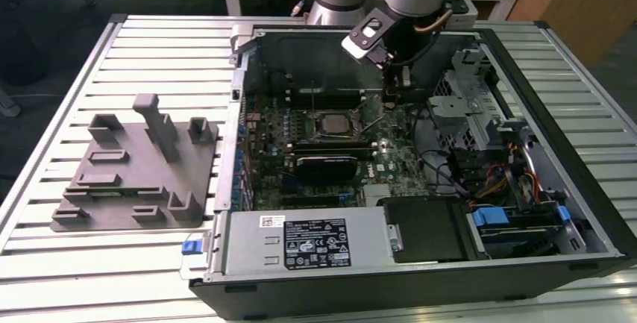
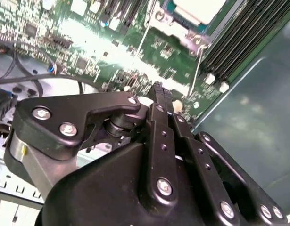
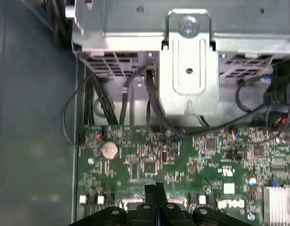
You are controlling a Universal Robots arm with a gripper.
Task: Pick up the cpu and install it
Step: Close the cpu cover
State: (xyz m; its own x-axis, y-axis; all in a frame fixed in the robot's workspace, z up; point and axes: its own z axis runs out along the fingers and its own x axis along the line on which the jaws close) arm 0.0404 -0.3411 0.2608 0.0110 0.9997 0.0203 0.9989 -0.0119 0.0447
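Gripper (image 2: 157, 88), one, jaws closed against each other, gripping nothing, one green motherboard (image 3: 211, 150) beneath them, one cpu (image 2: 199, 8) in socket frame ahead of jaw tips.

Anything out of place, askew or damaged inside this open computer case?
Nothing stands out. The shiny silver-white square cpu looks to lie flat on the green motherboard, and the shut black gripper hovers above the board, empty.
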